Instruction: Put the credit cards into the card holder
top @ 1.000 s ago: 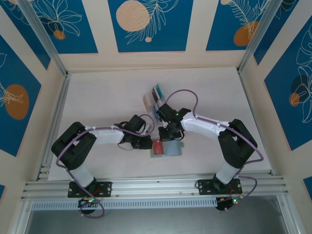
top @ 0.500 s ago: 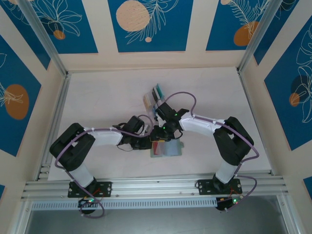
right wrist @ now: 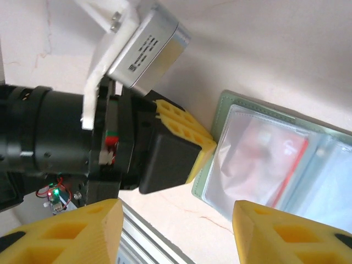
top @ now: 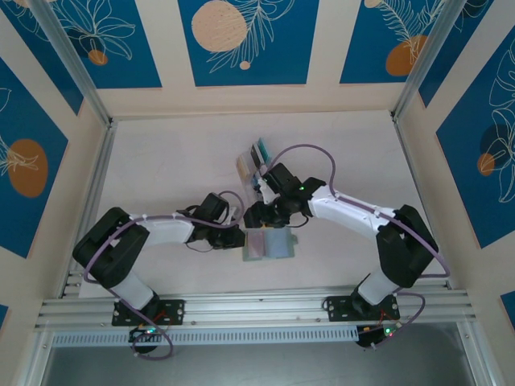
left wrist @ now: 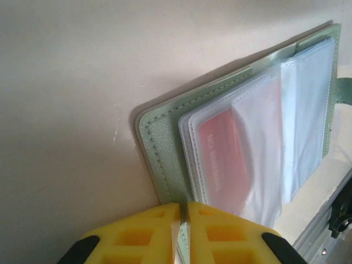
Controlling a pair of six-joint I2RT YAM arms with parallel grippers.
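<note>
Item: card holder (top: 272, 244), sage-green cover with clear inner sleeves, lay open and flat on the counter (top: 177, 161) at lower centre of the overhead frame, between the two arms. Contents: one red card (left wrist: 224, 162), seated in a clear sleeve near the gripped edge and veiled by the plastic; in the right wrist view it sat at centre right under the same film. Change noted: a second earlier this card showed bright red on top of the holder with the right arm's tool over it; it had since gone under the plastic and read only as a faint pink patch from above. Right fingers (right wrist: 71, 231): parted wide, empty, drawn back to the holder's upper-left corner. Left fingers (left wrist: 137, 234): pinched shut on the stitched edge of the cover, at the bottom of the left wrist frame, that edge having been held throughout. Stock outstanding: remaining credit cards (top: 259, 153), teal and cream among them, stood in the clear rack (top: 246, 166) just above the right wrist. Assessment: one insertion appeared complete, though how deep the card sat could not be told. Next call would likely be the right gripper back down onto the holder, over the card's sleeve, with the holder kept pinned.
</note>
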